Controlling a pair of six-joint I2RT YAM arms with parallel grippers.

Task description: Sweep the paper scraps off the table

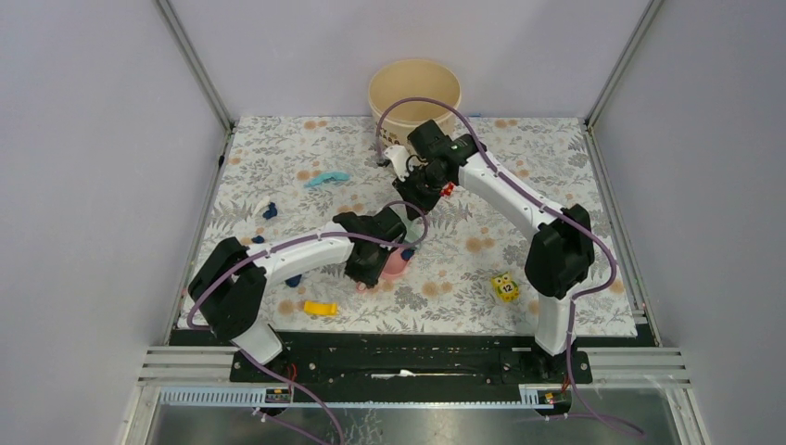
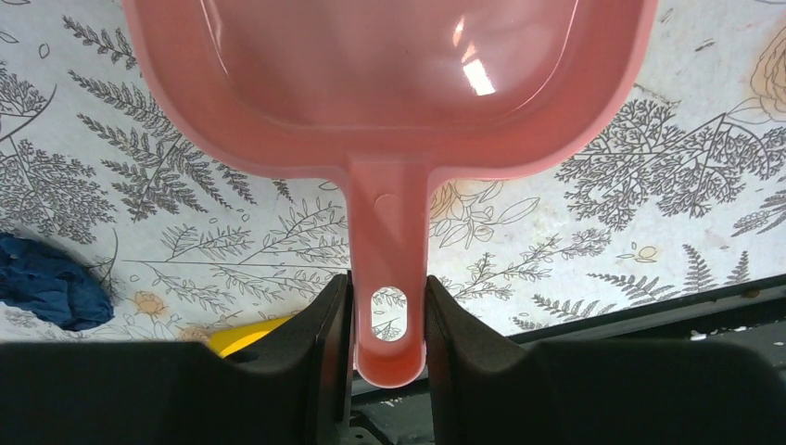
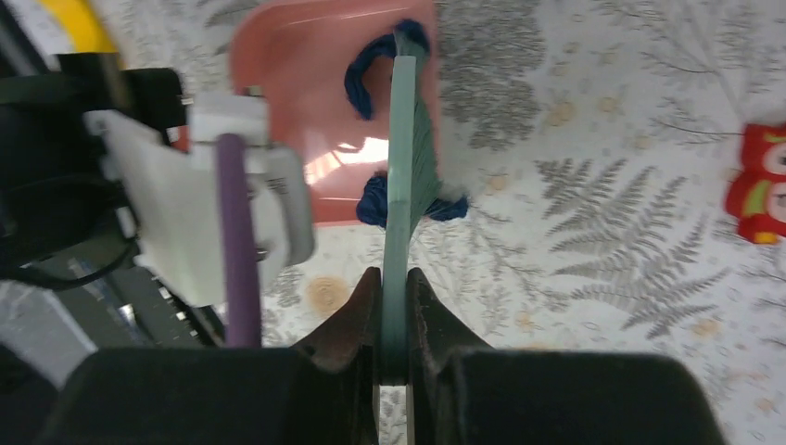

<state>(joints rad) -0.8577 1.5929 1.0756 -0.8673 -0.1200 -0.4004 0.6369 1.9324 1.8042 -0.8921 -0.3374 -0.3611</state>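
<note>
The dustpan (image 2: 399, 111) runs off the top edge; overhead the left arm (image 1: 306, 250) hides most of it. A scrap (image 2: 46, 292) (navy) is clipped at left.

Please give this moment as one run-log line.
left gripper: shut on pink dustpan handle | right gripper: shut on teal sweeper | navy scraps: against sweeper, at dustpan | light-blue strip: on table

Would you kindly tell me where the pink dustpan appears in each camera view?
Top external: the pink dustpan, near centre, partly hidden under the left arm.
Left wrist: top centre, handle clamped in the left gripper.
Right wrist: upper left, behind the green sweeping tool.
Shared landmark: the flat yellow piece beside the dustpan's handle end.
</note>
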